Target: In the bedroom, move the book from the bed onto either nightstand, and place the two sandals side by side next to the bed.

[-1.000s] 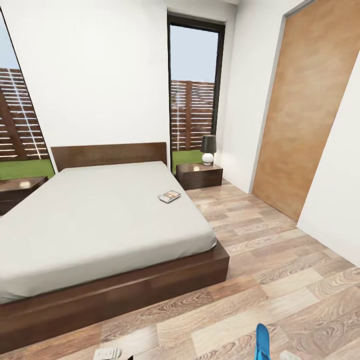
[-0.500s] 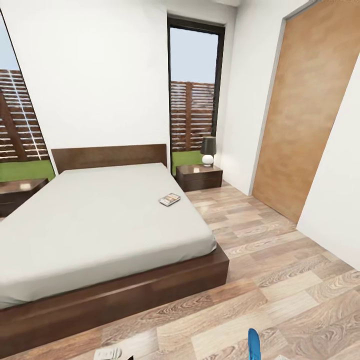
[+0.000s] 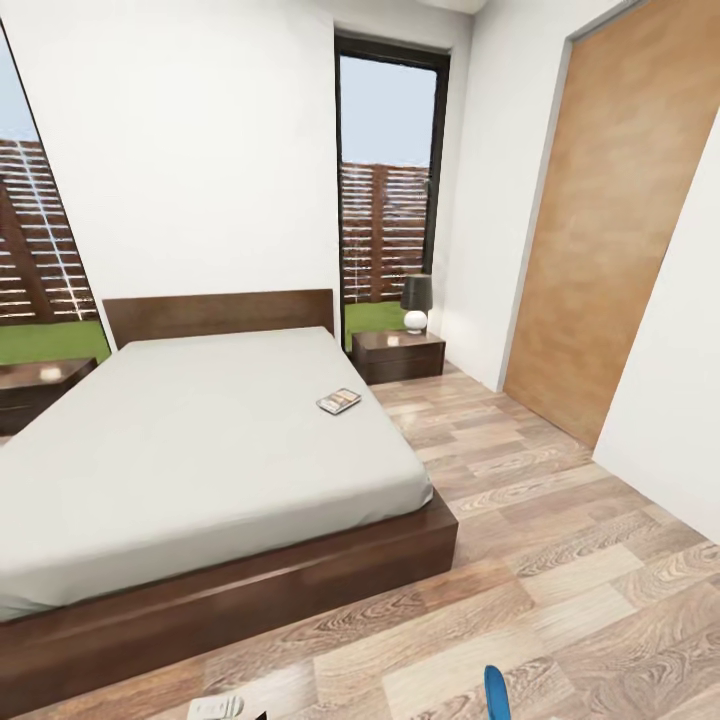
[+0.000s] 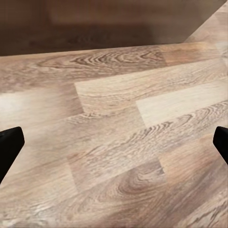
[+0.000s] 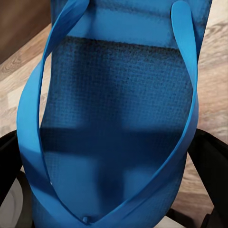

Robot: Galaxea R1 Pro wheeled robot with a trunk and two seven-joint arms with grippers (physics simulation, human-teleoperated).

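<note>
So from the head cam I'm looking at the bedroom: one bed (image 3: pixel 190 450) with a pale grey mattress and dark wood frame, and one book (image 3: pixel 339 401) lying flat on the mattress near the side edge closest to the window. Cover has some lettering, but it's way too small for me to read. I count two nightstands: one nightstand (image 3: pixel 398 354) on the far side of the bed by the tall window, carrying a single lamp (image 3: pixel 416 300) with a dark shade and round white base, and a second nightstand (image 3: pixel 40 385) poking in on the opposite side of the headboard.

Sandals: I can count one blue sandal (image 5: pixel 118 123) for sure. In the right wrist cam it sits right between the jaws of the right gripper (image 5: pixel 114 190), straps facing the camera, black fingers (image 5: pixel 213 166) flanking it on both sides, so I'd call that clamped on the sandal. Its blue tip (image 3: pixel 497 692) also peeks in at the bottom of the head view, over the wood-plank floor (image 3: pixel 560 560). No brand or print on it that I can see.

The left gripper (image 4: pixel 114 145) has its jaws spread wide, fingertips (image 4: pixel 9 147) at both edges of the frame, nothing between them, plank floor straight ahead and the dark bed frame beyond.
</note>
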